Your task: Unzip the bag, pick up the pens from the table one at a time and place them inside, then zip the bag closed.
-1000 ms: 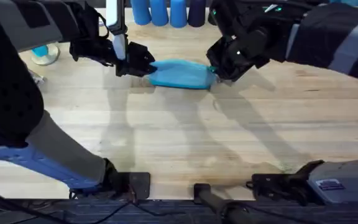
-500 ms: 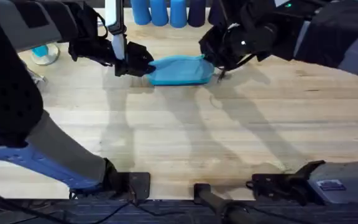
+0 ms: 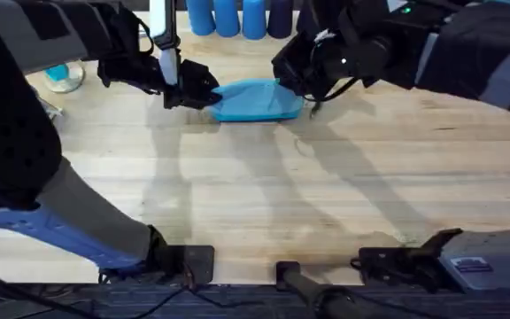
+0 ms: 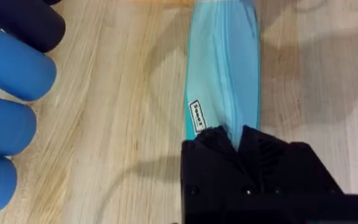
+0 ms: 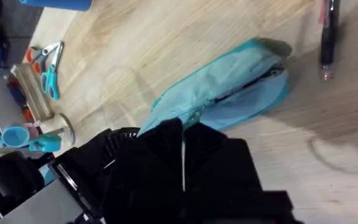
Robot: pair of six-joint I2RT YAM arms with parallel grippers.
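The light-blue bag (image 3: 253,101) lies lengthwise at the far middle of the table (image 3: 282,195). My left gripper (image 3: 206,91) is shut on the bag's left end; in the left wrist view its fingers (image 4: 211,142) pinch the fabric of the bag (image 4: 222,68). My right gripper (image 3: 283,84) sits over the bag's top seam, shut on the zipper pull (image 5: 194,116). Behind it, the zipper of the bag (image 5: 229,87) gapes open toward the far end. A black pen (image 5: 327,37) with a pinkish tip lies on the wood just past that end.
Blue cylinders (image 3: 228,16) stand in a row behind the bag, close to my left gripper (image 4: 238,132). Orange- and teal-handled scissors (image 5: 50,68) and a teal cup (image 3: 60,77) sit at the far left. Bare wood stretches in front of the bag.
My right gripper has slid left along the bag's top, from its right end toward the middle, opening the zipper behind it. The left gripper has held still on the left end.
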